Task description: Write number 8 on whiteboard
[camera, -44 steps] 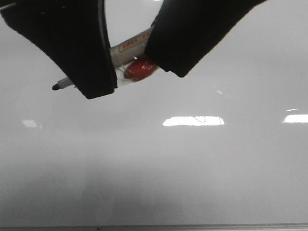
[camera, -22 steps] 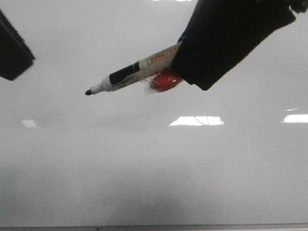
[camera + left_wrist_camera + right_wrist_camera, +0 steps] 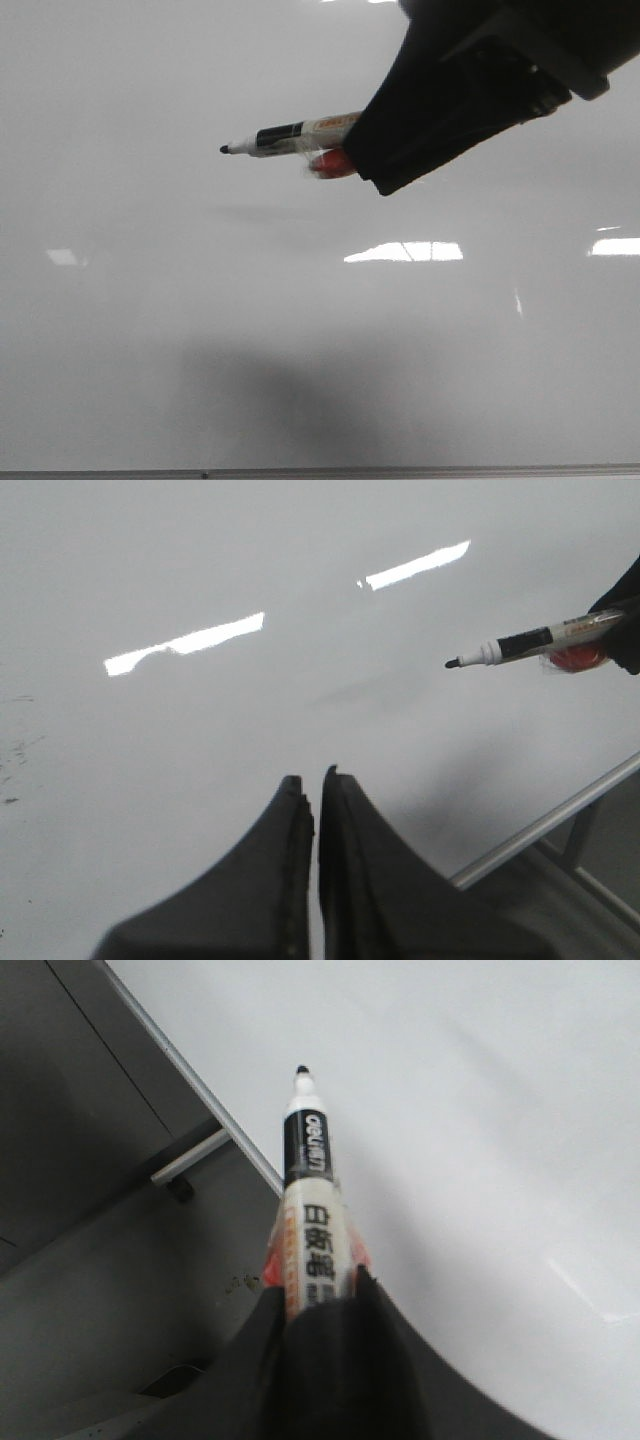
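The whiteboard [image 3: 200,330] fills the front view, glossy pale grey, its thin grey frame edge along the bottom. No number 8 or any marker line shows on it. My right gripper [image 3: 365,150] is shut on a white marker [image 3: 290,135] with a black band and bare black tip, held above the board, tip pointing left. A red blob [image 3: 333,164] is stuck under the marker's barrel. In the right wrist view the marker [image 3: 310,1190] sticks out from the gripper [image 3: 318,1295]. My left gripper [image 3: 312,780] is shut and empty above the board [image 3: 200,730]; the marker [image 3: 525,643] shows there too.
Bright rectangular light reflections [image 3: 403,251] lie on the board. The board's metal frame edge [image 3: 545,825] and a grey surface beyond it [image 3: 90,1260] show in the wrist views. Faint dark specks [image 3: 15,750] mark the board in the left wrist view.
My left gripper has let go of the marker and moved out of the front view to the left. My right gripper with the marker moved right and down; the tip is now uncovered.
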Controlling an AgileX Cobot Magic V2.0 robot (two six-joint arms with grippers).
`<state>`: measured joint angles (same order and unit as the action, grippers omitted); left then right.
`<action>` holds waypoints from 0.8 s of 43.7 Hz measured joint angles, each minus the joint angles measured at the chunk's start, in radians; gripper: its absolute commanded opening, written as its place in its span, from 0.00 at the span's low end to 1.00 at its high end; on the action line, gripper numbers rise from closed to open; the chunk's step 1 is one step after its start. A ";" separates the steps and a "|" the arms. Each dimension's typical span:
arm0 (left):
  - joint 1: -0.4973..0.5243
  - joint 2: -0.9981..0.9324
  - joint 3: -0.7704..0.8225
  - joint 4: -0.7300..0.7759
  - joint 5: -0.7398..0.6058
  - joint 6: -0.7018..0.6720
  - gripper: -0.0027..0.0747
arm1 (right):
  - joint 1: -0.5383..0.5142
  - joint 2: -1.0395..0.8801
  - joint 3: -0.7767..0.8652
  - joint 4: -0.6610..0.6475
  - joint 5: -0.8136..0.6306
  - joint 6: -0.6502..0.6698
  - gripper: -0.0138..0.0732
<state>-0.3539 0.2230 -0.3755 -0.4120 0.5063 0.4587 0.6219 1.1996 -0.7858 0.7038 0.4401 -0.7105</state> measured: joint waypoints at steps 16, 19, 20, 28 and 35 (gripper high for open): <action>0.004 -0.037 0.004 -0.009 -0.006 0.000 0.01 | -0.006 0.047 -0.039 0.023 -0.039 0.001 0.08; 0.004 -0.037 0.004 -0.009 -0.005 0.000 0.01 | -0.008 0.099 -0.089 0.024 -0.041 0.001 0.08; 0.004 -0.037 0.004 -0.009 -0.005 0.000 0.01 | -0.009 0.120 -0.110 0.024 -0.042 0.001 0.08; 0.004 -0.037 0.004 -0.009 -0.005 0.000 0.01 | -0.032 0.241 -0.224 0.022 -0.085 0.001 0.08; 0.004 -0.037 0.004 -0.011 -0.005 0.000 0.01 | -0.088 0.301 -0.281 0.022 -0.091 0.001 0.08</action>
<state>-0.3498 0.1862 -0.3716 -0.4232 0.5008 0.4587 0.5340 1.5010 -1.0671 0.7262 0.3489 -0.7090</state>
